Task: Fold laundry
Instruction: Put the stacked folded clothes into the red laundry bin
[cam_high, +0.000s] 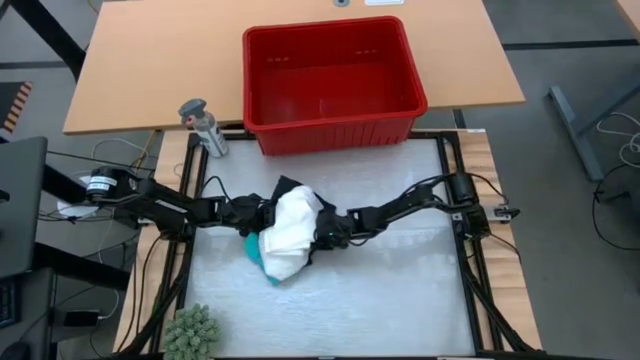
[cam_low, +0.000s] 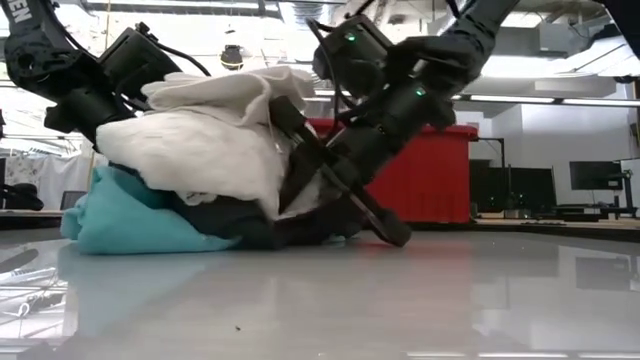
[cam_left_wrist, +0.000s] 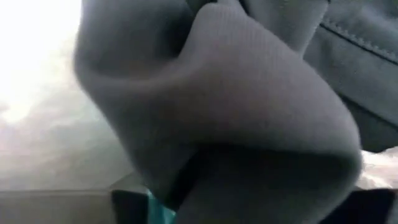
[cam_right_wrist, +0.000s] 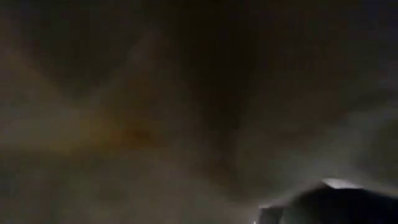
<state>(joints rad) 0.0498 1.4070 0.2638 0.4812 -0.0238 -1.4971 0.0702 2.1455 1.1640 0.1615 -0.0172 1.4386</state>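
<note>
The laundry lies in one heap mid-table. A white garment (cam_high: 292, 232) is on top, a teal one (cam_high: 255, 250) sticks out underneath at the near left, and a black one (cam_high: 290, 187) shows at the far side. In the low view the heap (cam_low: 200, 160) rests on the table on its teal (cam_low: 130, 225) and dark bottom layers. My left gripper (cam_high: 262, 215) is pushed into the heap's left side and my right gripper (cam_high: 325, 228) into its right side, both buried in cloth. Cloth (cam_left_wrist: 236, 112) fills the left wrist view, and the right wrist view is dark.
An empty red basket (cam_high: 333, 75) stands just beyond the mat's far edge. A small grey object (cam_high: 203, 125) stands at the far left and a green fuzzy plant (cam_high: 192, 333) at the near left corner. The white mat (cam_high: 400, 290) has free room near and right.
</note>
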